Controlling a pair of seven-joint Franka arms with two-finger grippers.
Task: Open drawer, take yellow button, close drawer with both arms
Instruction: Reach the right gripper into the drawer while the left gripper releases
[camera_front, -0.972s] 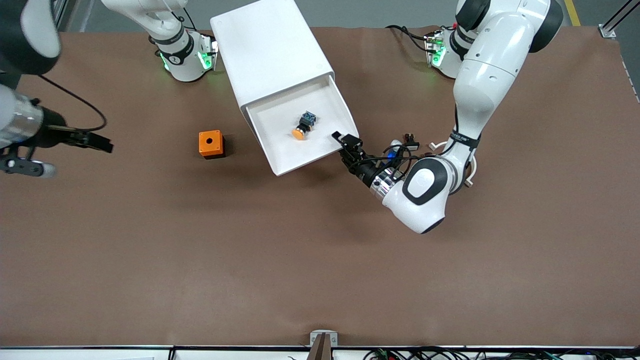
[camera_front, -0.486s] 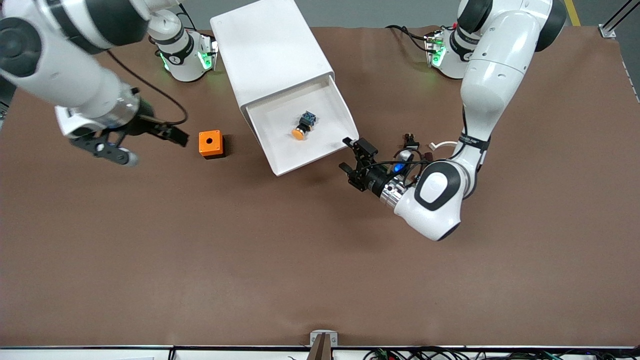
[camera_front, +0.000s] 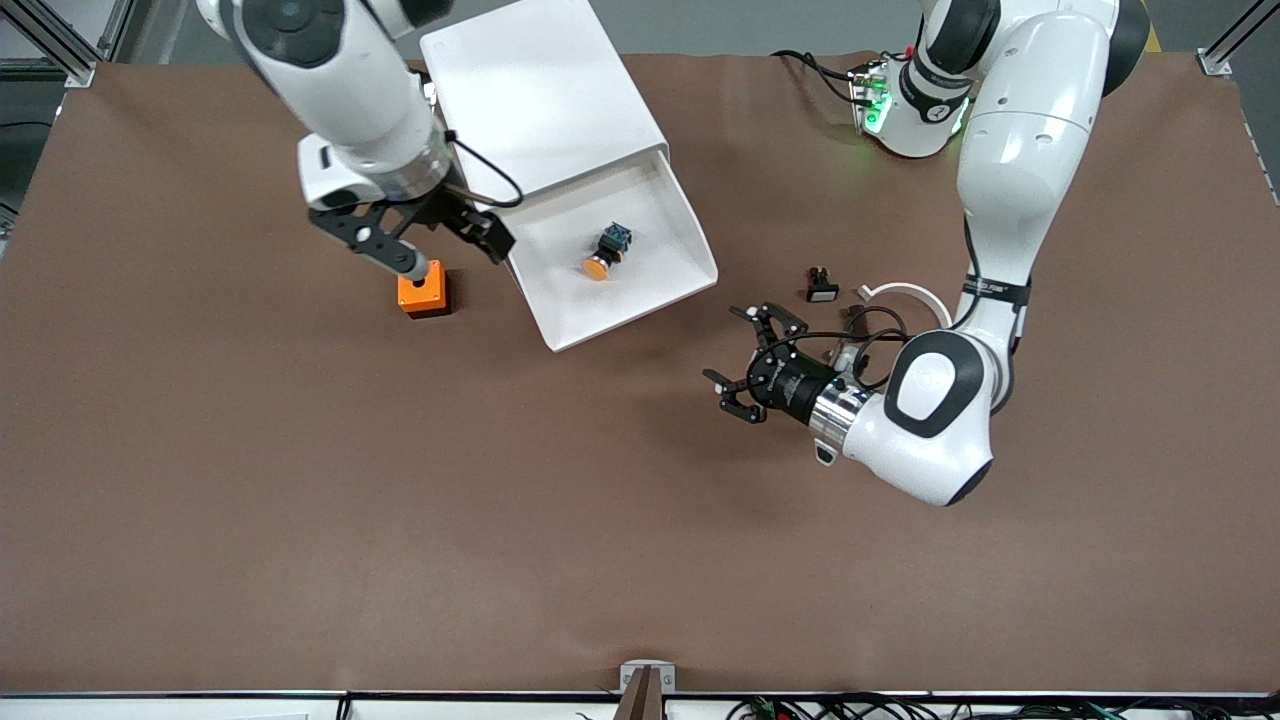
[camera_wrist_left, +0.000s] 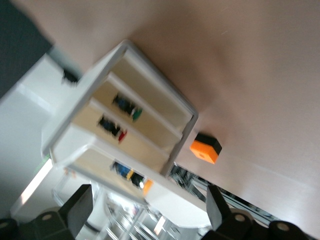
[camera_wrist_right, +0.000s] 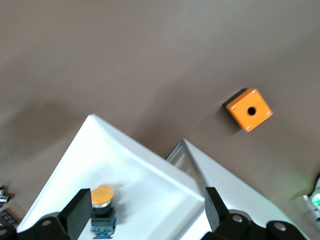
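I've let go of the drawer (camera_front: 610, 262), left gripper (camera_front: 745, 365) spread; right gripper (camera_front: 440, 240), spread too, swings toward the button (camera_front: 604, 253).

evenly and brightly lit from overhead across the brown worktop (camera_front: 400, 520). soft, faint shadows under the cabinet (camera_front: 540, 100), beside the orange cube (camera_front: 425, 295) and beneath the left arm (camera_front: 930, 410). mild glare on the white arm shells and the drawer (camera_front: 640, 290) floor. green glow at both arm bases. front view sharp throughout. left wrist view smeared by motion blur, edges soft, washed out toward one corner. right wrist view slightly soft, colours muted.
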